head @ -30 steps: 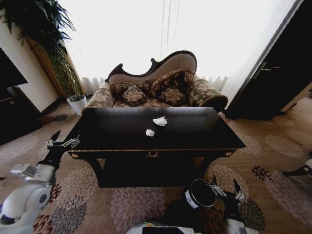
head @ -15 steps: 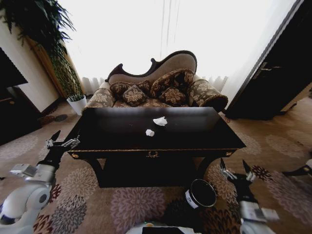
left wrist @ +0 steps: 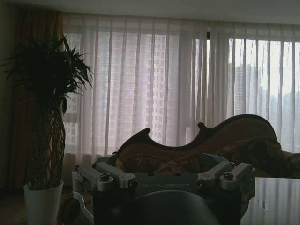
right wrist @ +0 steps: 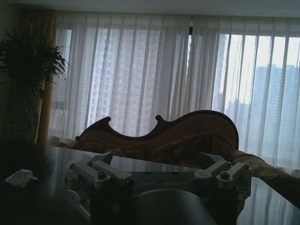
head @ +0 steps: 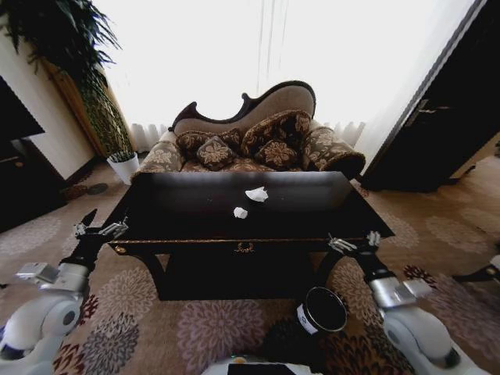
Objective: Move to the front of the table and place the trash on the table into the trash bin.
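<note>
Reaching for the paper wads [head: 248, 201] calls for lifting the right gripper [head: 353, 243], jaws wide, over the desk [head: 312, 211] edge; left gripper [head: 100, 229], jaws wide too, waits.

Looking like a hotel-style living room: ornate carved sofa [head: 258, 133] with patterned cushions sitting behind glossy black table [head: 312, 215], floral carpet [head: 211, 328] covering floor, sheer curtains [left wrist: 154, 79] glowing, tall potted plant [left wrist: 47, 117] standing in corner.
</note>
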Controlling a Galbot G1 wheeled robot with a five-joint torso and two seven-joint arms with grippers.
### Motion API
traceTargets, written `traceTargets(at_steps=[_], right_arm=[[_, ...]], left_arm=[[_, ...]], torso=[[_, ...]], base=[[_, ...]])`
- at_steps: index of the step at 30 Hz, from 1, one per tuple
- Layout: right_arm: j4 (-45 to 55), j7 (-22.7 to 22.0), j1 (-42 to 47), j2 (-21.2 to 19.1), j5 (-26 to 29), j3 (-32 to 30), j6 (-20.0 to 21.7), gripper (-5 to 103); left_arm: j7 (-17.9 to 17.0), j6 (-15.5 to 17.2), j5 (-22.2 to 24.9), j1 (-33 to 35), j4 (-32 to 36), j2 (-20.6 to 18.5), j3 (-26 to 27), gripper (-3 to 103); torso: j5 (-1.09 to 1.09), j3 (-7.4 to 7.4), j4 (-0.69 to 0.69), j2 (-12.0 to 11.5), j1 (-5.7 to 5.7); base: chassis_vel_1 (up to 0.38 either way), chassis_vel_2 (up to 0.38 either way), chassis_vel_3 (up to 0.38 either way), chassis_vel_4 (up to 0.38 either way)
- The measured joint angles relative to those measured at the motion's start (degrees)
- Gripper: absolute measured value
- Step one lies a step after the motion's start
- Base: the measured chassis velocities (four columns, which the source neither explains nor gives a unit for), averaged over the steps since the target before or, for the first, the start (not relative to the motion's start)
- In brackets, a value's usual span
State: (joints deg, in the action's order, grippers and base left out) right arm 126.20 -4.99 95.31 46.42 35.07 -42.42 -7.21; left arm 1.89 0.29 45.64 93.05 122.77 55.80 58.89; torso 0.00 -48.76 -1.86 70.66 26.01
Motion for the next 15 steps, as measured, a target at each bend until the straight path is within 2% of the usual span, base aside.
traceTargets(at_steps=[3,4,8,9,13,15], right_arm=[[-0.27,-1.11,-3.02,-5.46,3.04,2.86,3.24,100],[-0.27,-1.11,-3.02,-5.46,3.04,2.86,3.24,100],[-1.11,-1.40,-6.39,-12.10,8.20,5.78,6.88,100],[-1.11,-1.40,-6.39,-12.10,8.20,5.78,6.88,100],[-3.07,-2.76,-11.76,-17.36,14.17,9.51,10.48,100],[-3.83,-2.96,-13.02,-18.61,15.35,10.26,11.14,100]], left_arm=[[0.00,0.00,0.00,0.00,0.00,0.00,0.00,100],[0.00,0.00,0.00,0.00,0.00,0.00,0.00,100],[0.00,0.00,0.00,0.00,0.00,0.00,0.00,100],[0.00,0.00,0.00,0.00,0.00,0.00,0.00,100],[-0.01,0.00,0.00,0.00,0.00,0.00,0.00,100],[0.00,0.00,0.00,0.00,0.00,0.00,0.00,100]], torso=[[-0.01,0.00,0.01,0.00,0.00],[-0.01,0.00,0.01,0.00,0.00],[-0.01,0.00,0.00,0.00,0.00],[-0.01,0.00,0.00,0.00,0.00],[0.00,0.00,0.01,0.00,0.00],[0.00,0.00,0.00,0.00,0.00]], base=[[0.000,0.000,0.000,0.000],[0.000,0.000,0.000,0.000],[0.000,0.000,0.000,0.000],[0.000,0.000,0.000,0.000],[0.000,0.000,0.000,0.000],[0.000,0.000,0.000,0.000]])
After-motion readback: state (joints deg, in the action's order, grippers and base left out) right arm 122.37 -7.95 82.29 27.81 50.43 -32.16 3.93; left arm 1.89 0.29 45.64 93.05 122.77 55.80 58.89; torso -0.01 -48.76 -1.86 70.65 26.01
